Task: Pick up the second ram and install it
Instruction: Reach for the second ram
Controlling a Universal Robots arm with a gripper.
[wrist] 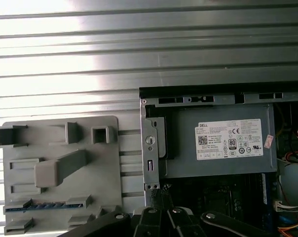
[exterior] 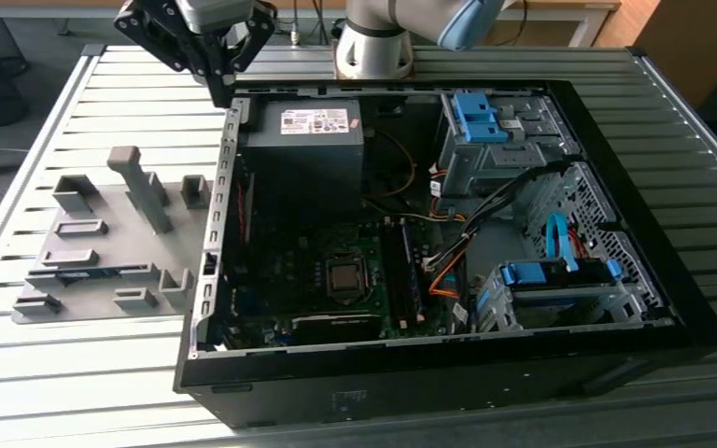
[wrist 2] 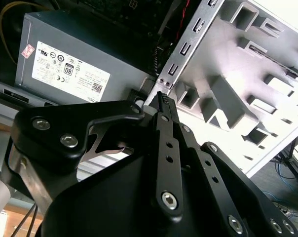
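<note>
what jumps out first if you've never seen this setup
The open black computer case on the slatted metal table dominates, bright blue drive brackets toward the exterior view's right. On the exterior view's left lies a gray plastic holder plate with a slim dark green-blue memory stick in it. The black gripper, shut and empty, hangs over the case's edge by the gray power supply.

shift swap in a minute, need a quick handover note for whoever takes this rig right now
Gripper: shut, holding nothing, hovering over the computer case wall beside the power supply.
Ram stick: lying in the gray holder tray, at the exterior view's left of the case, untouched.
Done: nothing visible on this stick yet.
Left: the pick-up and the install.
</note>
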